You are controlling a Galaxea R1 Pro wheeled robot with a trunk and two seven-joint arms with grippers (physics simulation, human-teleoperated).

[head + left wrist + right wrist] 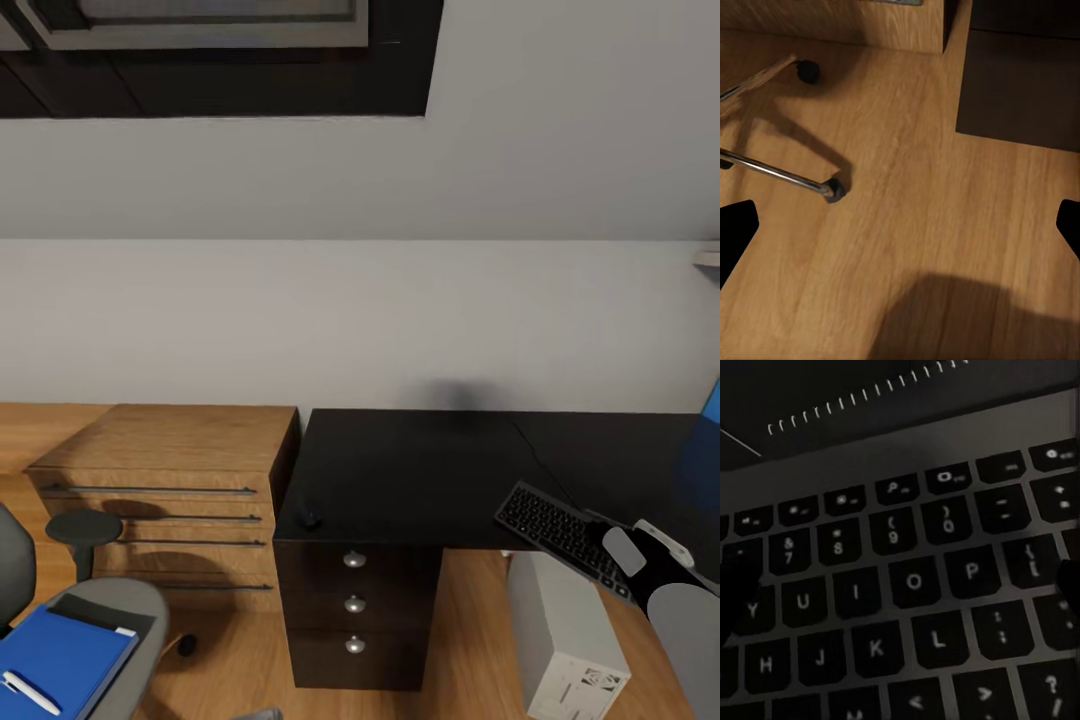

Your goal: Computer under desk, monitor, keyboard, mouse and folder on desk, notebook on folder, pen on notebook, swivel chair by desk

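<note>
Right gripper hovered close over the slim dark keyboard with pale-lettered low keys, its dark fingertips spread apart at the sides. That keyboard lay at the front edge of the glossy black desk, above wooden flooring.

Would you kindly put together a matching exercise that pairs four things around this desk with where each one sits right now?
Things:
1. mouse
2. folder
3. keyboard
4. computer

Places:
A. on the chair seat, with a pen lying on it
B. on the floor beneath the desk top
C. on the desk near its front left corner, above the knobbed drawers
D. on the desk at its front edge, under the right tool

Pairs: 1-C, 2-A, 3-D, 4-B
</note>
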